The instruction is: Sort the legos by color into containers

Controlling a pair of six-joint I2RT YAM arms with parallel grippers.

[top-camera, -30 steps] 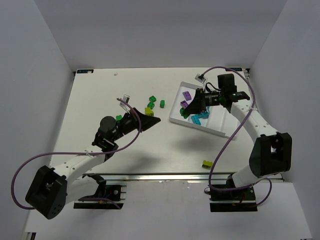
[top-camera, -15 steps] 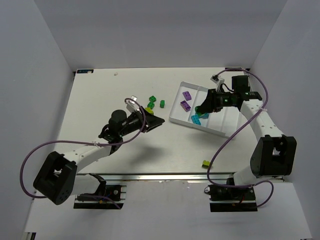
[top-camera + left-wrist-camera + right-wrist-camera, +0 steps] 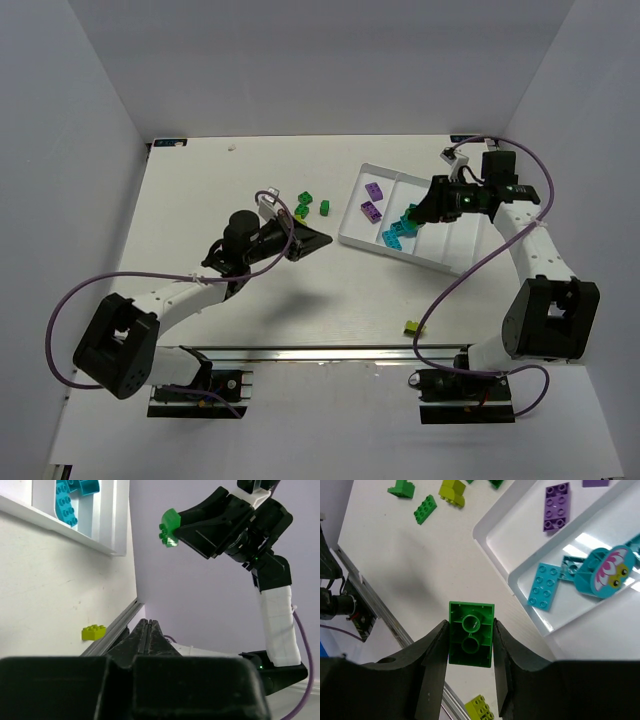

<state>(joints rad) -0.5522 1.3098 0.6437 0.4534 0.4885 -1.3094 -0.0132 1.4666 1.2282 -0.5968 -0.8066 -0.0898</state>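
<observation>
My right gripper (image 3: 469, 628) is shut on a green lego (image 3: 471, 641), studs facing away, held in the air above the white tray (image 3: 352, 238) near its middle container. In the top view that green lego (image 3: 411, 211) sits at the right gripper (image 3: 414, 213) tip. Two purple legos (image 3: 372, 200) lie in the left container, and teal legos (image 3: 394, 236) lie in the middle one. My left gripper (image 3: 318, 239) is shut and empty, well above the table left of the tray; its fingers (image 3: 145, 626) touch edge to edge.
Three green legos (image 3: 305, 198) (image 3: 323, 207) and a yellow-green one (image 3: 300, 211) lie loose on the table beyond the left gripper. Another yellow-green lego (image 3: 413, 327) lies near the table's front rail. A round teal piece with a flower picture (image 3: 602, 572) rests in the middle container.
The right gripper has carried the green lego rightward, further over the tray. The left arm has come down a little and turned its gripper; its jaws end shut.
</observation>
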